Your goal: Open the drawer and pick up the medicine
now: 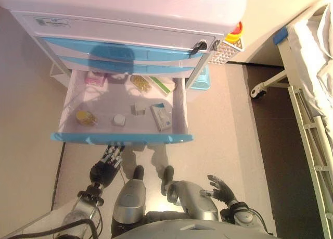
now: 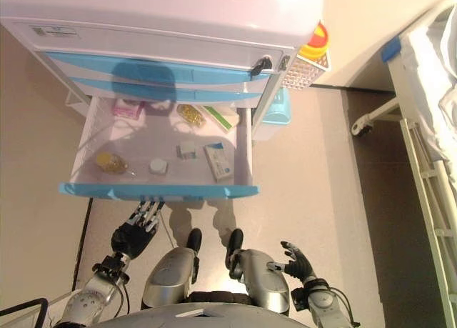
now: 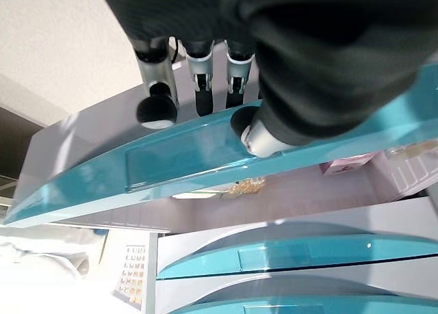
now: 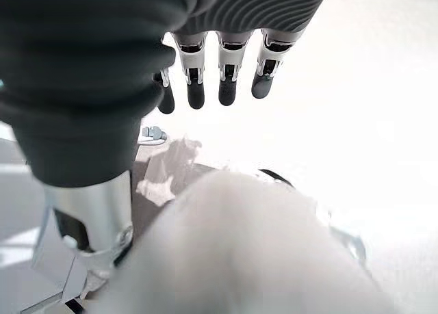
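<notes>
The cart's lowest drawer [image 1: 122, 138] stands pulled out, its blue front [image 3: 191, 157] toward me. Inside lie a pink box [image 1: 95, 78], a blister of yellow capsules [image 1: 140, 83], a green and white box [image 1: 162, 85], a small white box [image 1: 138, 108], a blue and white box [image 1: 162, 116], a round white container [image 1: 119, 120] and a yellow jar [image 1: 86, 117]. My left hand [image 1: 102, 170] is half closed just below the drawer front, with its fingertips [image 3: 156, 109] at the blue panel's lower edge. My right hand [image 1: 221, 189] hangs low at the right, open and holding nothing.
Two shut blue drawers [image 1: 125, 54] sit above the open one in the white cart [image 1: 156, 10]. A yellow and red container [image 1: 234, 33] rests in a side basket. A blue bin [image 1: 200, 77] stands at the cart's right side. A bed frame [image 1: 307, 124] with a caster [image 1: 256, 92] runs along the right.
</notes>
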Motion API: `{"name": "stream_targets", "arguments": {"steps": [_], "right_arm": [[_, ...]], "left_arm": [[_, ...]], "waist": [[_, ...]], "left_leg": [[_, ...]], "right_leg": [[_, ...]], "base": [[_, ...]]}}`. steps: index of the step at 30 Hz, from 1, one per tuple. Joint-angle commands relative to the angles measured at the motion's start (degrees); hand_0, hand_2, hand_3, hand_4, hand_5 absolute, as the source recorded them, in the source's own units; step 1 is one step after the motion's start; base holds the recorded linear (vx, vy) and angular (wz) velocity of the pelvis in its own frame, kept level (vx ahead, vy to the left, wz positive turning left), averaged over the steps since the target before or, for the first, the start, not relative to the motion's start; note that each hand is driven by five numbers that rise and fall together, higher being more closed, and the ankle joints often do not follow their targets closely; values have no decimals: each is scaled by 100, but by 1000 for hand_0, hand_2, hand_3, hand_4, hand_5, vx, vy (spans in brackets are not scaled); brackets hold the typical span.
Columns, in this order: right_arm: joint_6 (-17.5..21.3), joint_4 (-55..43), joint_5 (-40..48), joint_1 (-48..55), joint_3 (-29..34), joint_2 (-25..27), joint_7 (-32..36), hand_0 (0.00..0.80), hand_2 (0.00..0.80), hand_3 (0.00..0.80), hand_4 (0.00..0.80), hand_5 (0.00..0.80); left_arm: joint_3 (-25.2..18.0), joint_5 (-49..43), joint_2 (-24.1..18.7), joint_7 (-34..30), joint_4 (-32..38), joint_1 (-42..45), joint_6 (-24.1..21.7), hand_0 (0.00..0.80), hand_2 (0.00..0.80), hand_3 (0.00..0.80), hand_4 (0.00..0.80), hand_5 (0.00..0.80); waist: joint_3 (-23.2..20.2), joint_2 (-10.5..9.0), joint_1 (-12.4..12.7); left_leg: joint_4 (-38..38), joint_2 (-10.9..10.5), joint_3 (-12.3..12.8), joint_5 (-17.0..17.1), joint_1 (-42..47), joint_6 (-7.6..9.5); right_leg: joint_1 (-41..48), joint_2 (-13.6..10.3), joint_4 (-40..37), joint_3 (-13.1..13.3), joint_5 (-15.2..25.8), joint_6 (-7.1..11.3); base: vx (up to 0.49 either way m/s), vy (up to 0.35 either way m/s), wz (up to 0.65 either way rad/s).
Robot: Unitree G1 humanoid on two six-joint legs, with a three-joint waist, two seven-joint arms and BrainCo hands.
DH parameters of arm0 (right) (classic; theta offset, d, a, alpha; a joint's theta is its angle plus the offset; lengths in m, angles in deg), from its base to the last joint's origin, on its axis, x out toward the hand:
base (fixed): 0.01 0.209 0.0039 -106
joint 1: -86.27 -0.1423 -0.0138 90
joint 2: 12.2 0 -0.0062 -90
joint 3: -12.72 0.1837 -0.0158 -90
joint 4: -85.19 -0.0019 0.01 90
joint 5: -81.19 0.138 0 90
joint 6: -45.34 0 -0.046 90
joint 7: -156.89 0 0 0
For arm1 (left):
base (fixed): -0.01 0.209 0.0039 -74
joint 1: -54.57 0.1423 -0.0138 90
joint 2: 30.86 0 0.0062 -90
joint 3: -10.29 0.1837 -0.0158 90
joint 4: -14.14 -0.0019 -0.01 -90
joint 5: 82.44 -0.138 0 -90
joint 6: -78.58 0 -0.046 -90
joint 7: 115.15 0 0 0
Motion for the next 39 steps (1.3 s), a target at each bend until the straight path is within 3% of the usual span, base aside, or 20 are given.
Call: {"name": "stream_targets", "arguments": {"steps": [1, 11, 17, 18, 19, 20, 28, 35, 39], "right_arm": [[28, 154, -52, 518, 99, 724, 87, 0, 0, 0, 0, 0], [20, 371, -222, 338, 325, 835, 185, 0, 0, 0, 0, 0], [86, 714, -238, 36, 346, 882, 146, 0, 0, 0, 0, 0], [105, 766, -221, -11, 354, 892, 140, 0, 0, 0, 0, 0], [101, 789, -211, -59, 368, 909, 139, 0, 0, 0, 0, 0], [108, 804, -202, -89, 384, 919, 130, 0, 0, 0, 0, 0], [278, 1188, -163, -350, 522, 839, -165, 0, 0, 0, 0, 0], [342, 1251, -319, -591, 530, 871, -954, 0, 0, 0, 0, 0], [119, 682, -282, -691, 651, 1066, -1492, 0, 0, 0, 0, 0]], "left_arm": [[-685, 569, 60, -2048, 1928, 306, -479, 800, 800, 800, 800, 800], [-767, 81, 405, -2320, 661, 773, -822, 800, 800, 800, 800, 800], [-555, -860, 510, -1910, -433, 648, -1181, 778, 778, 778, 778, 778], [-516, -1016, 503, -1784, -544, 613, -1161, 643, 643, 643, 643, 643], [-460, -1277, 520, -1616, -679, 592, -1253, 273, 273, 273, 273, 273], [-361, -1433, 474, -1413, -800, 581, -1322, 0, 0, 0, 0, 0], [-1, -3536, 421, 1139, -2255, 176, -1097, 0, 0, 0, 0, 0], [336, -5241, 280, 1787, -3929, -575, -815, 0, 0, 0, 0, 0], [458, -5743, 222, 1939, -4539, -827, -614, 0, 0, 0, 0, 0]], "waist": [[-1363, 815, 188], [-1417, 924, 274], [-1550, 956, 196], [-1573, 954, 180], [-1594, 950, 163], [-1609, 945, 143], [-1782, 874, -57], [-1974, 752, -375], [-2034, 639, -549]], "left_leg": [[209, 215, -22, 599, -632, -209], [125, 22, -119, 552, -590, -198], [-184, 28, -18, 627, -492, -209], [-219, 24, -2, 629, -484, -204], [-250, 19, 15, 626, -477, -207], [-276, 16, 30, 622, -470, -204], [-401, -40, 197, 555, -420, -145], [-535, -30, 452, 430, -282, -46], [-602, -21, 638, 349, -224, 18]], "right_leg": [[-116, -247, 325, -103, 83, 282], [-62, -369, 164, -157, 132, 282], [-32, -369, 24, -149, 153, 317], [-34, -367, -8, -142, 163, 325], [-32, -363, -49, -136, 171, 332], [-35, -360, -83, -126, 186, 342], [-1, -320, -364, 8, 284, 422], [25, -245, -540, 214, 341, 492], [11, -201, -637, 365, 396, 535]], "base": [[-65, 36, 11], [-68, 38, 7], [-52, 40, 5], [-56, 39, 6], [-51, 32, 11], [-51, 33, 17], [-24, 18, 5], [6, 0, -5], [-14, -15, -26]]}}
